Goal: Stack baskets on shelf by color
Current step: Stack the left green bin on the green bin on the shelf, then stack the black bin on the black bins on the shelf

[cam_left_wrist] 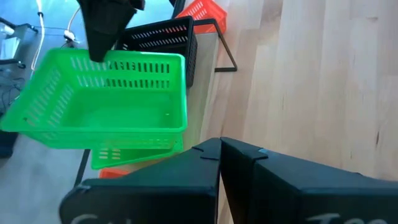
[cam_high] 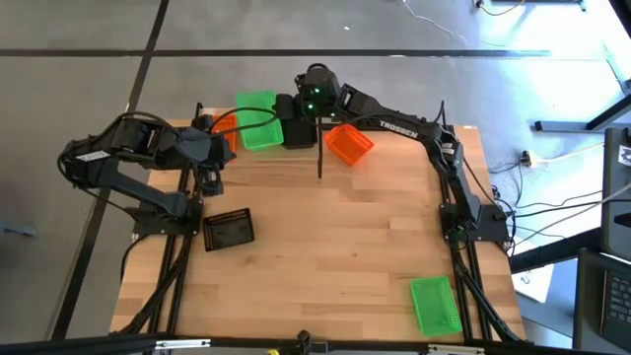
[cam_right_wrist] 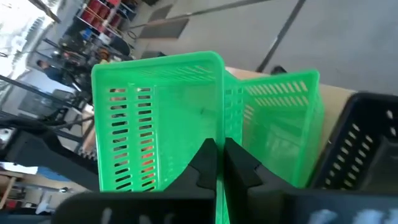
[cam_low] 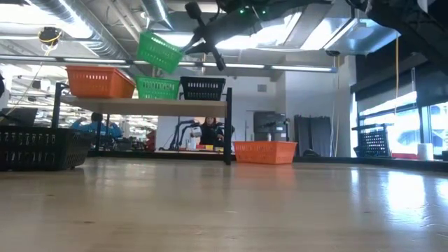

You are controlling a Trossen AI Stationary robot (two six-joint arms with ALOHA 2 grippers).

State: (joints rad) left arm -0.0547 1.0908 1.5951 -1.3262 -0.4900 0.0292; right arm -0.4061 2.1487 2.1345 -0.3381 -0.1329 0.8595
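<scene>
where lit, right arm (cam_high: 394, 123) reads "trossen"

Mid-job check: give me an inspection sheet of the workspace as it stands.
Surface: wooden table, mostly bare.
Job's things: shelf carries orange, green and black baskets; green basket held tilted above it; orange basket, black basket and second green basket on the table.
Clutter: nothing seen.
Grippers: right gripper shut on the green basket's wall; left gripper shut, empty, beside the shelf.
Cables: cables on the floor.
Surroundings: people behind.

Grey floor (cam_high: 296, 25) surrounds the table; bright ceiling lights (cam_low: 315, 31), exposed ducts (cam_low: 91, 38) and a window (cam_low: 402, 129) beyond.
</scene>
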